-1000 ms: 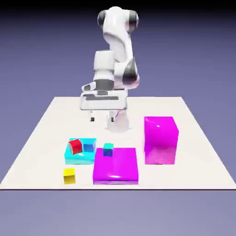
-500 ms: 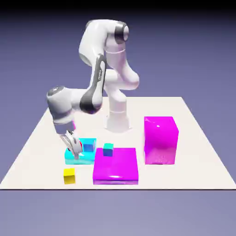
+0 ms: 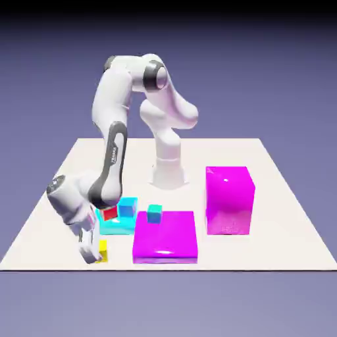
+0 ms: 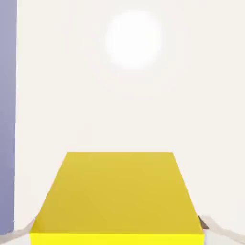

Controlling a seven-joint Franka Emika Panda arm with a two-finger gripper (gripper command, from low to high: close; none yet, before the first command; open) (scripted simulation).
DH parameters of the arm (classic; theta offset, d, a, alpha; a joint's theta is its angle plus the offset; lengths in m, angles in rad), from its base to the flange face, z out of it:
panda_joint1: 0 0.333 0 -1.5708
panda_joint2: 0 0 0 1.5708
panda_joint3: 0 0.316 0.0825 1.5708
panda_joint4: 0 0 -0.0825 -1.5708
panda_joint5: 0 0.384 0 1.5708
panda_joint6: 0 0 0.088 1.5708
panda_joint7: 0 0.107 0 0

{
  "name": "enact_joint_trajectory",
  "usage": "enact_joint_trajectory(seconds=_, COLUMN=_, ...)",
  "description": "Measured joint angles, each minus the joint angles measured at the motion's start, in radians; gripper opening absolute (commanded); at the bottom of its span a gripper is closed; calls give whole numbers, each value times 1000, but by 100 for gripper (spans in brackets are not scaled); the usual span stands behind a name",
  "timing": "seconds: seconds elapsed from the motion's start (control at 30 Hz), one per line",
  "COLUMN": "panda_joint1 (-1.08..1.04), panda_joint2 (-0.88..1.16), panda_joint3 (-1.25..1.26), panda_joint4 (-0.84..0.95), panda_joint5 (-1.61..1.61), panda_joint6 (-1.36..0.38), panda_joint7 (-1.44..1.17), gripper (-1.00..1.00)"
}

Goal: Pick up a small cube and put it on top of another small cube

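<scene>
One yellow cube (image 4: 117, 196) sits clamped in the claw (image 3: 92, 253) at the table's (image 3: 289, 217) near edge. We judge the pick step done — next, we lift it onto another small cube (image 3: 155, 213).

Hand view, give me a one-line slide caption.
Fingers closed on the small yellow cube, which fills the lower frame above the white table.

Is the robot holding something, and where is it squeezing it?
Yes, the gripper is shut on the small yellow cube, squeezing its two opposite sides while it sits on the table.
</scene>
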Motion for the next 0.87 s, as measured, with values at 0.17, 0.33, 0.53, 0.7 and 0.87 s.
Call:
enact_joint_trajectory(seconds=0.17, panda_joint1=120, panda_joint2=-181, panda_joint3=0, panda_joint4=-138, panda_joint5=-139, panda_joint6=-66, panda_joint7=-194, gripper=-100)
enact_joint_trajectory(seconds=0.33, panda_joint1=247, panda_joint2=-362, panda_joint3=3, panda_joint4=-288, panda_joint5=-283, panda_joint6=-122, panda_joint7=-407, gripper=-100)
enact_joint_trajectory(seconds=0.53, panda_joint1=410, panda_joint2=-580, panda_joint3=7, panda_joint4=-467, panda_joint5=-456, panda_joint6=-189, panda_joint7=-661, gripper=-100)
enact_joint_trajectory(seconds=0.7, panda_joint1=416, panda_joint2=-535, panda_joint3=4, panda_joint4=-548, panda_joint5=-477, panda_joint6=-66, panda_joint7=-689, gripper=-100)
enact_joint_trajectory(seconds=0.87, panda_joint1=412, panda_joint2=-520, panda_joint3=4, panda_joint4=-561, panda_joint5=-482, panda_joint6=-39, panda_joint7=-687, gripper=100)
